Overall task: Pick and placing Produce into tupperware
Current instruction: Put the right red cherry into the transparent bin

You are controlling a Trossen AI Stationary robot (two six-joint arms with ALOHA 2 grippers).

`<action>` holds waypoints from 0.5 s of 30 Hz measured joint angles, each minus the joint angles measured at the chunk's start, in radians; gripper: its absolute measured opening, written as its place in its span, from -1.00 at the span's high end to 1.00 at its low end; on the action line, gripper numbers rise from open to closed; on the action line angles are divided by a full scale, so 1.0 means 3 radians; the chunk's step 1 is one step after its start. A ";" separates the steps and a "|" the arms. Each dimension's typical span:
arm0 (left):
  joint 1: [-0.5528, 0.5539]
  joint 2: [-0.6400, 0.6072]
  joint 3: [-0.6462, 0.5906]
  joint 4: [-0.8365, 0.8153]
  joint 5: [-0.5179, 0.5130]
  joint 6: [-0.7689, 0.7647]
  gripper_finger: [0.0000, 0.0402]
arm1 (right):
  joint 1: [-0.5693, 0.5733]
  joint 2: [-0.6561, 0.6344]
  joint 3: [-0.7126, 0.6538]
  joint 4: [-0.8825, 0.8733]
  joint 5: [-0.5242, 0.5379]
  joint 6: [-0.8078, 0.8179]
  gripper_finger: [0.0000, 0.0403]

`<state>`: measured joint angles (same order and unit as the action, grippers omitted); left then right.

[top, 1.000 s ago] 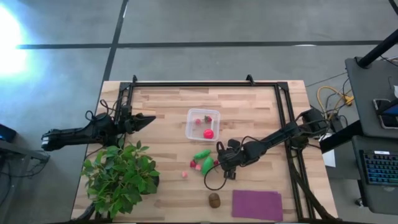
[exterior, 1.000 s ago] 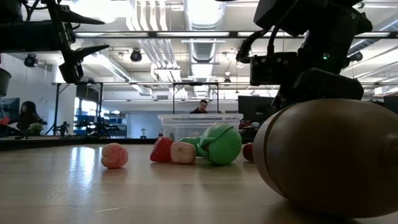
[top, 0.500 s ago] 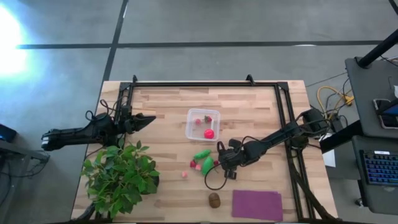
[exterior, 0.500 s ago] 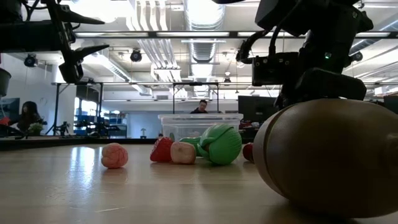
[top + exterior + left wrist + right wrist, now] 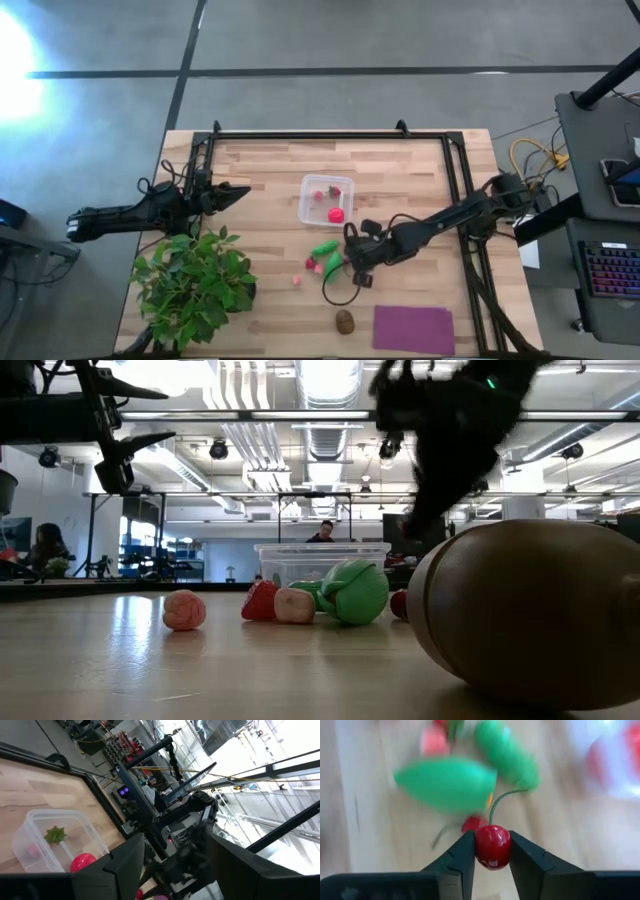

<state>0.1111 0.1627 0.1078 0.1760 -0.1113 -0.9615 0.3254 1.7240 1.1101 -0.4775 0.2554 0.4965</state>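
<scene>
Since a second ago the right hand has closed and shifted a little toward the green pieces, lifting enough that it smears in the low view. It now pinches a red cherry between its fingers, the green stem curving away from the fruit. Just beyond the hand lies a second small cherry on the bench, then a green pod and, beside that, a second green piece. A red piece sits farther out, past the pod. The tub stands beyond the greens, apart from the hand, with a red ball and a strawberry inside. A pink piece and the kiwi lie to the other side, near the purple mat. The left hand hangs spread above the plant, well away.
</scene>
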 joint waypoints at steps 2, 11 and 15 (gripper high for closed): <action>0.0000 0.0001 -0.0001 0.0000 -0.0001 0.0000 0.00 | -0.0054 -0.0048 0.0170 -0.0136 0.0201 -0.0009 0.51; -0.0001 0.0001 -0.0001 0.0000 0.0000 0.0000 0.00 | -0.0863 -0.0047 0.0670 -0.0387 0.0336 -0.0200 0.49; 0.0000 0.0001 -0.0001 0.0000 0.0000 0.0000 0.00 | -0.1392 -0.0025 0.0689 -0.0389 -0.0127 -0.0298 0.44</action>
<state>0.1111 0.1631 0.1074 0.1761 -0.1112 -0.9615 -0.0921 1.7164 1.3167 -0.5941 0.2173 0.4070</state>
